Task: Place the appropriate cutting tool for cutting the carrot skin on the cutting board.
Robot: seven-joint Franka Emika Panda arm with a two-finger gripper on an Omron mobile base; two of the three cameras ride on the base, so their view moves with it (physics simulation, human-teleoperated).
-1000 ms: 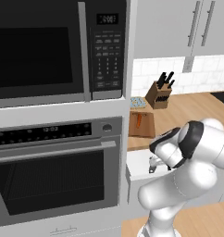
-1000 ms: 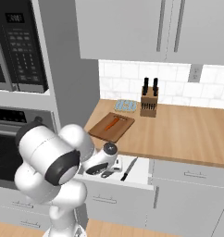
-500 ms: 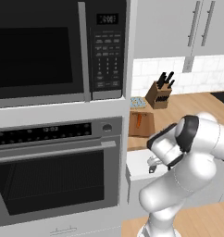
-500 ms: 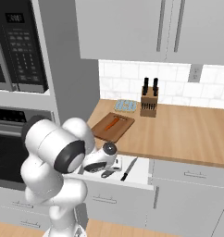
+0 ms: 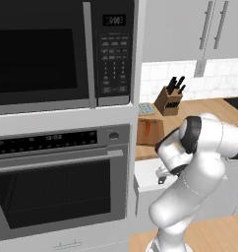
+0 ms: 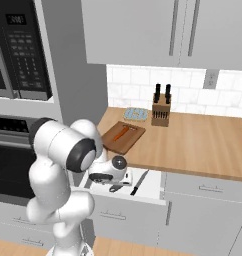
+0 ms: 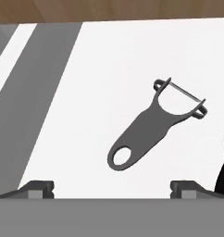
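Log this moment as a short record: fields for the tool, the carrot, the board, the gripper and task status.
tool: grey peeler flat on the white floor of the open drawer, beside a black-handled knife
carrot: carrot lying on the cutting board
board: on the wooden counter, left of the knife block
gripper: gripper open, above the peeler, not touching it
status: peeler not yet grasped

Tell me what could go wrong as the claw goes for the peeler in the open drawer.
The open claw might close on the black-handled knife, which lies right beside the flat dark grey Y-shaped peeler. The peeler lies flat on the white drawer floor, so the fingertips may slide over it.
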